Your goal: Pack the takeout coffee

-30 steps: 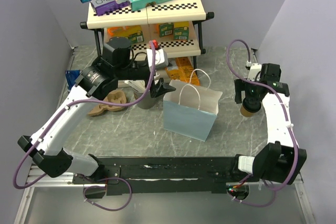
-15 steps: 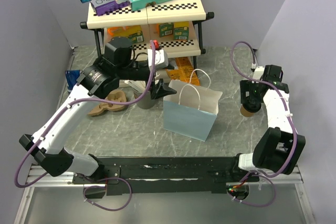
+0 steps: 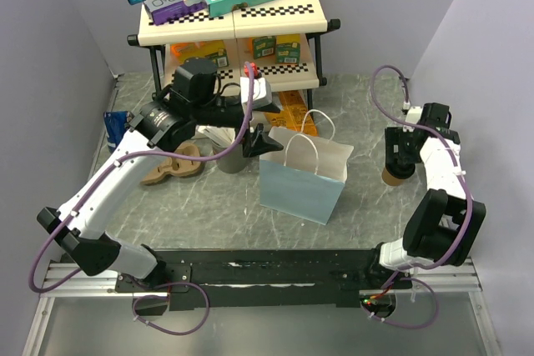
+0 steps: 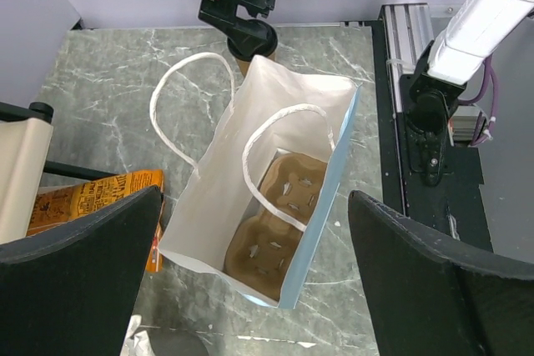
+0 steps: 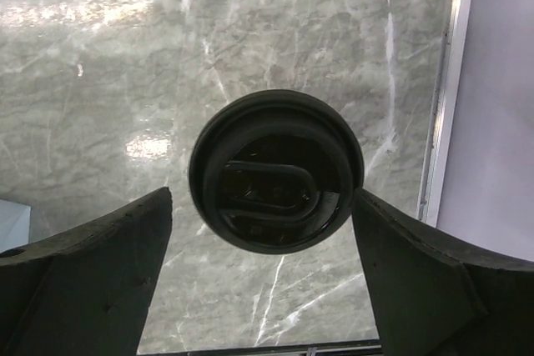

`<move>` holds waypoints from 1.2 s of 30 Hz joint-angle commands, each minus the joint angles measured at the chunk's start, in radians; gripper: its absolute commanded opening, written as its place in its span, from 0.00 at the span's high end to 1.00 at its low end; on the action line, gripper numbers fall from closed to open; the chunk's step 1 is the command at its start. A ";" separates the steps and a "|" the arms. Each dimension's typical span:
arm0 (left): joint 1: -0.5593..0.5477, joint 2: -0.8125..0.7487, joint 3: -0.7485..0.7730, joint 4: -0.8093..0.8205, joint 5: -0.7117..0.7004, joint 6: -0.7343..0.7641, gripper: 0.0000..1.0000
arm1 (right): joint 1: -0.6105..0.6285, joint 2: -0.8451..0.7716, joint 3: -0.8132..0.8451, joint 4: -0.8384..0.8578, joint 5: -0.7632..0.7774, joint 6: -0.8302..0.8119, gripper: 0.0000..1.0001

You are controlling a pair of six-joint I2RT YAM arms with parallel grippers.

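Right arm [image 3: 442,168] has shifted; its released pincer [image 5: 263,196] straddles the takeout coffee [image 3: 392,177], lid [image 5: 275,168] shown wrist-side and from above.

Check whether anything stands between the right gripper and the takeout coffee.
Nothing visible does. The right gripper hangs open directly over the black lid of the takeout coffee, one finger to each side, with only bare marble table around it.
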 commanded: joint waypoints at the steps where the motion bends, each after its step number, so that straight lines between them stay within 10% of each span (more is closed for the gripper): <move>1: 0.003 -0.003 0.034 0.017 0.032 -0.019 0.01 | -0.023 0.022 0.054 0.016 -0.009 0.005 0.10; 36: 0.011 -0.001 0.028 0.018 0.028 -0.024 0.01 | -0.049 0.068 0.060 0.003 -0.037 -0.002 0.16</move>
